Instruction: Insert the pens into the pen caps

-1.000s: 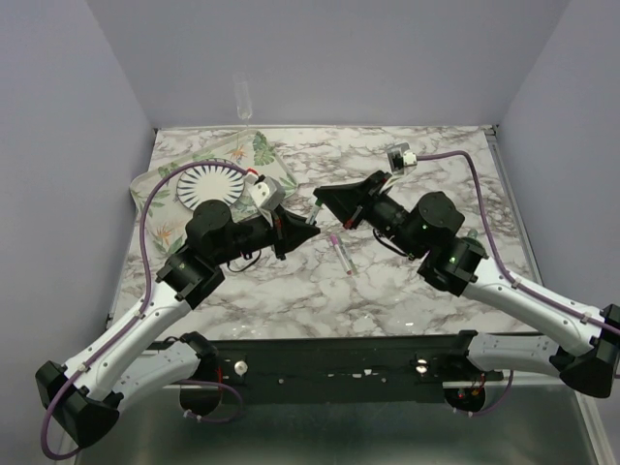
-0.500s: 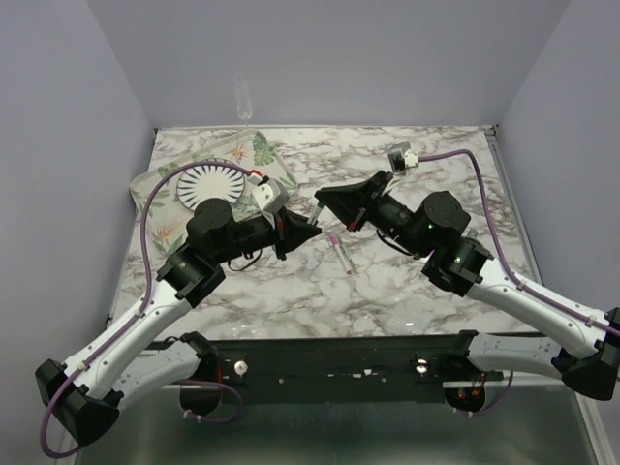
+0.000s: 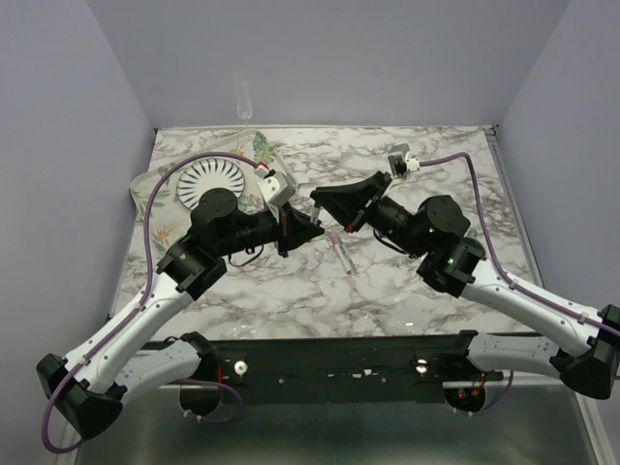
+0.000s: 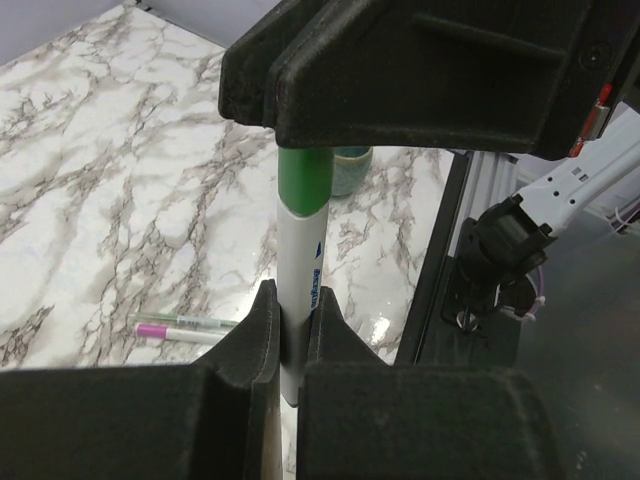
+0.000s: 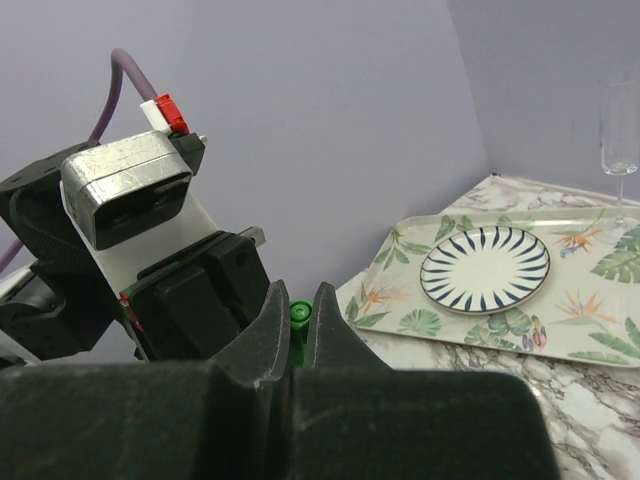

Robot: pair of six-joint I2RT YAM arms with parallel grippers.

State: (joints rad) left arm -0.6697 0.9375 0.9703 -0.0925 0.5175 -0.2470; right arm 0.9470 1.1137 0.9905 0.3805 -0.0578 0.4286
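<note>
- Since a second ago, your left arm has pushed its wrist away from the bases, and it now overlaps the near rim of the striped plate [image 3: 208, 170]. Your right arm has barely shifted. The pink-ended pen [image 3: 341, 256] lies where it lay.
- Your left gripper [image 3: 314, 232] hangs above the tabletop [image 3: 387, 283], right of the plate. Its fingers are narrow and clamped on the barrel of the white pen [image 4: 298, 270], which stands upright in the left wrist view.
- Your right gripper [image 3: 319, 201] meets it tip to tip, a little farther back and also right of the plate. Its fingers are pinched tight on the green cap [image 4: 303, 180], which sits over the pen's top end. You cannot tell whether it is fully seated.
- The pink-ended pen lies flat on the tabletop, right of the plate and nearer the bases than both grippers, touching neither.
- The plate rests on a leaf-print tray [image 3: 263, 150].
- A tall glass [image 3: 243, 97] stands beyond the plate at the far edge.
</note>
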